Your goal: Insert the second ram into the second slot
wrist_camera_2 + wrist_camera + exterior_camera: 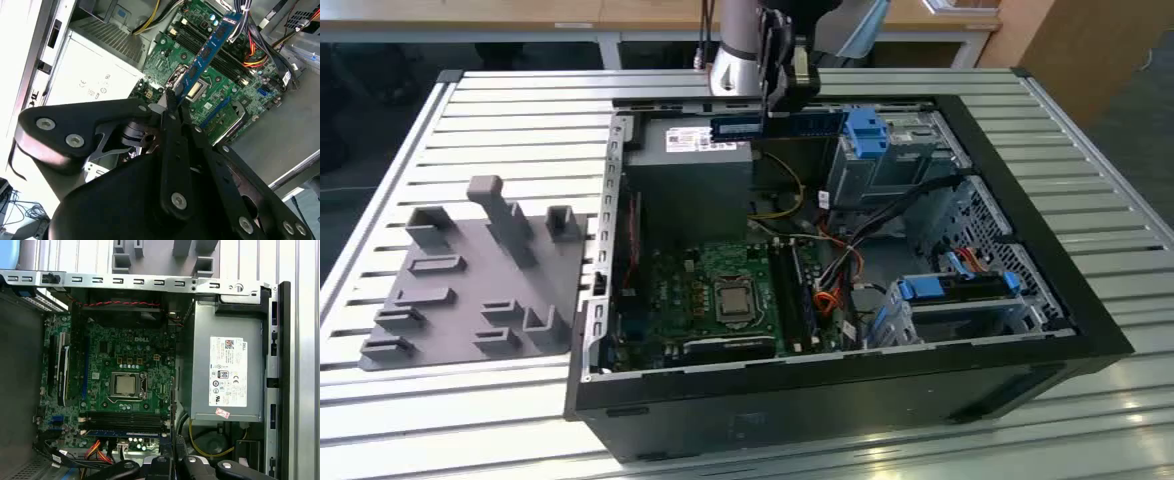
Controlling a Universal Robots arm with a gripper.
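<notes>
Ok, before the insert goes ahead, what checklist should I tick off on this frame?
1. Grip on ram: ok; the gripper is shut on it.
2. Ram over the slots: not ok; in the exterior view it hangs at the power supply end of the case, away from them.
3. Free slot: ok; the dark slots beside the CPU look empty.
4. Cables clear of the slots: cannot tell; the orange ones lie near the slot ends.
5. Ram notch matching the slot: cannot tell.
</notes>
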